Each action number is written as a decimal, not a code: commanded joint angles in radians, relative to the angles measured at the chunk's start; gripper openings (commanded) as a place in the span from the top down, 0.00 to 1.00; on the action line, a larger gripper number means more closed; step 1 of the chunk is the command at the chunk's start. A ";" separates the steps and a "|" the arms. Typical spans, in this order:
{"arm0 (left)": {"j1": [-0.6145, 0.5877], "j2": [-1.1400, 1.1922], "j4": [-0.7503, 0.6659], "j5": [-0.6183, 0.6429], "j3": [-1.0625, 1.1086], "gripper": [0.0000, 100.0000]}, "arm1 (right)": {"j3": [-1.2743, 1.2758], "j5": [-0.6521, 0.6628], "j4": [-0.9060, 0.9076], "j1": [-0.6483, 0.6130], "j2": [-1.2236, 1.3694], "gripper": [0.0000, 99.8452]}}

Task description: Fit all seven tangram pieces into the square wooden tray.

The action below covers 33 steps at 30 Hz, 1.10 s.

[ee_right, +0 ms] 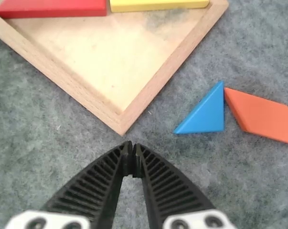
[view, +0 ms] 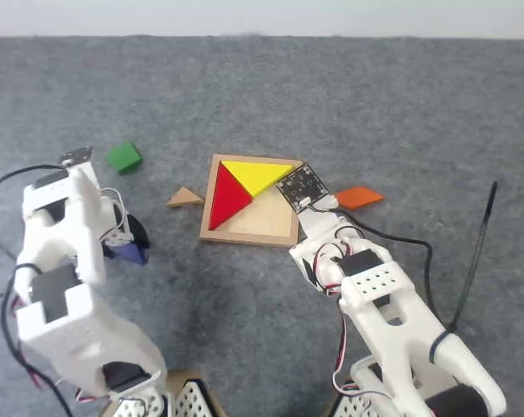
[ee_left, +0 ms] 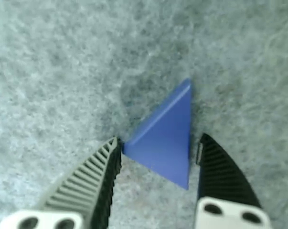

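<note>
- The square wooden tray [view: 260, 224] lay near the middle of the grey tabletop [view: 392, 104]. Its raised rim [ee_right: 177, 62] ran round a floor that was mostly bare wood.
- A red triangle [view: 226, 198] and a yellow triangle [view: 253, 174] sat inside the tray. They met along one slanted edge and filled the far corner on the left arm's side.
- The right gripper [ee_right: 133, 144] hung over the tabletop just outside one tray corner, its fingers pressed together with nothing between them.
- A light blue triangle [ee_right: 206, 114] lay flat just off the tray's rim. One of its tips lay against a corner of an orange parallelogram [ee_right: 261, 117].
- The left gripper [ee_left: 159, 140] was well away from the tray. Its fingers were spread to either side of a dark blue triangle [ee_left: 165, 138] on the tabletop, with one fingertip at a corner and the other just beside an edge.
- A small tan triangle [view: 185, 198] lay near the tray's outer side.
- A green block [view: 123, 157] sat farther out on open tabletop.
</note>
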 commanded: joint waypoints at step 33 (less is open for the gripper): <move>0.014 -0.069 -0.064 0.011 0.062 0.87 | -0.008 0.012 -0.012 -0.005 -0.012 0.99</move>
